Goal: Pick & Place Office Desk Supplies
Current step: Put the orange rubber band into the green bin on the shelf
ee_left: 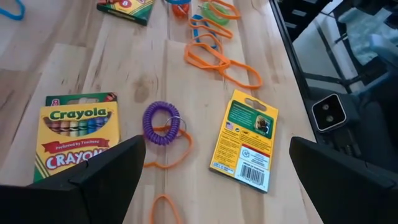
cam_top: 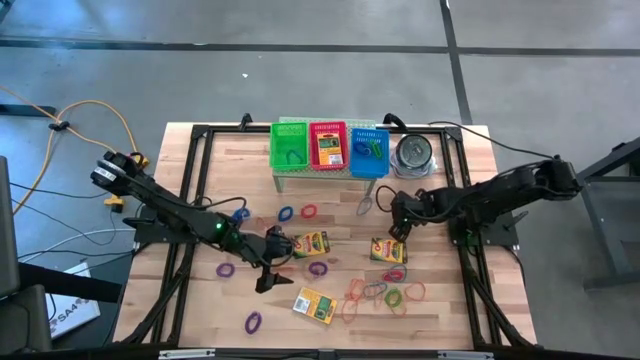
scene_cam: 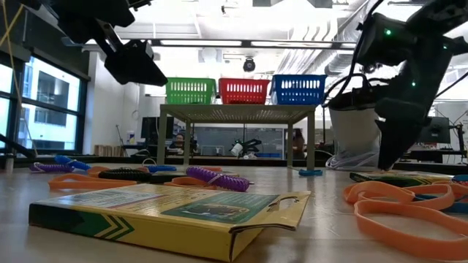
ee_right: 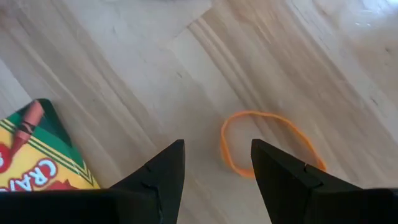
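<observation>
Holding a crayon box (cam_top: 327,148): red basket (cam_top: 327,129)

Three flat yellow-and-green crayon boxes lie on the desk: one (cam_top: 311,243) face up near the middle, a second (cam_top: 389,250) to its right, a third (cam_top: 314,305) nearer the front edge, back side up. Thin orange bands (cam_top: 380,293) lie overlapping in a loose cluster at front right, with green and blue loops among them. Purple loops (cam_top: 252,322) and a coiled purple band (ee_left: 163,123) lie scattered to the left, apart from one another.
</observation>
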You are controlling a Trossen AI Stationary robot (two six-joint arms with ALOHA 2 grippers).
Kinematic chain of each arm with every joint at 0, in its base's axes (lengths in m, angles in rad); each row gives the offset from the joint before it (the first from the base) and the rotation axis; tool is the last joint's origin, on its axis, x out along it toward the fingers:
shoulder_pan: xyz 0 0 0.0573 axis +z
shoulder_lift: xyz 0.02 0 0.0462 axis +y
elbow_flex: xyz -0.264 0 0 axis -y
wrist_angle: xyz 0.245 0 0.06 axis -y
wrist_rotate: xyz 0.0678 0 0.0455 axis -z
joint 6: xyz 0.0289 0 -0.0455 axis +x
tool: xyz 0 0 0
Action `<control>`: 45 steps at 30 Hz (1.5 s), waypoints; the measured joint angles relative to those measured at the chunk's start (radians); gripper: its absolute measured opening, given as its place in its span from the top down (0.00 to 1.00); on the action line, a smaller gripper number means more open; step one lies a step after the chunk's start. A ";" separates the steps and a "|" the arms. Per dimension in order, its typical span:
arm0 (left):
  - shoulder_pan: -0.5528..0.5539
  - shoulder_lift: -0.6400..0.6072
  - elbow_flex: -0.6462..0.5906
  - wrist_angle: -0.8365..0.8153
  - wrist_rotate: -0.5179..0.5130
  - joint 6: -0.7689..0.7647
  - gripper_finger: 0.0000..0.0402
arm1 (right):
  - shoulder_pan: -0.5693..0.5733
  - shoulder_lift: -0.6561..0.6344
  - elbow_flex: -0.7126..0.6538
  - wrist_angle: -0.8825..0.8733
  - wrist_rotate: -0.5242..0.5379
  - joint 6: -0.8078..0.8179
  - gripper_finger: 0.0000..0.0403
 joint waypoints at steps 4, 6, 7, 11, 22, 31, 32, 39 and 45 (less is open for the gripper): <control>0.000 0.000 0.000 0.000 0.000 0.000 0.03 | -0.001 0.000 -0.033 0.050 -0.001 0.000 0.57; 0.000 0.000 0.000 0.000 0.000 0.000 0.03 | 0.000 0.000 -0.045 0.061 0.000 0.000 0.57; 0.000 0.000 0.000 0.000 0.000 0.000 0.03 | 0.000 0.001 -0.050 0.061 0.004 0.000 0.57; 0.000 0.000 0.000 0.000 -0.001 -0.004 0.03 | 0.000 0.010 -0.063 0.070 0.015 0.000 0.57; -0.007 0.053 0.000 0.027 -0.060 -0.050 0.03 | 0.001 0.048 -0.070 0.096 0.041 -0.022 0.71; -0.011 0.104 0.000 0.086 -0.051 -0.056 0.03 | 0.001 0.050 -0.073 0.118 0.051 -0.070 0.99; -0.011 0.104 0.000 0.089 -0.051 -0.048 0.03 | 0.001 0.050 -0.073 0.125 0.049 -0.070 0.99; -0.011 0.104 0.000 0.097 -0.036 -0.041 0.03 | 0.027 0.026 -0.048 0.054 0.077 -0.080 0.99; -0.011 0.106 0.000 0.108 -0.044 -0.041 0.03 | 0.090 -0.015 0.039 -0.017 0.128 -0.080 0.99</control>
